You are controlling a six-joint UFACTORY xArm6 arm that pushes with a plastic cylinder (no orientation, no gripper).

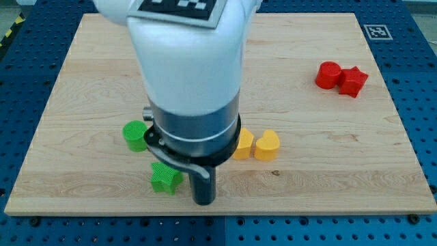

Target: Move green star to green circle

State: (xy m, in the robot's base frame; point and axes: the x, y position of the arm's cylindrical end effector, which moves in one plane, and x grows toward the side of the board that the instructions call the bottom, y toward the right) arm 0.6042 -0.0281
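The green star (164, 178) lies near the view's bottom, left of centre. The green circle (135, 135) stands a short way above it and to its left, apart from it. The arm's white and grey body hides the board's middle and part of the circle's right side. My tip (204, 202) is the lower end of the dark rod, just right of the green star and slightly lower, with a small gap between them.
A yellow hexagon-like block (242, 145) and a yellow heart-like block (267, 145) sit side by side right of the arm. A red circle (328, 74) and a red star (353, 80) touch at the view's upper right. The wooden board (82, 75) ends close below my tip.
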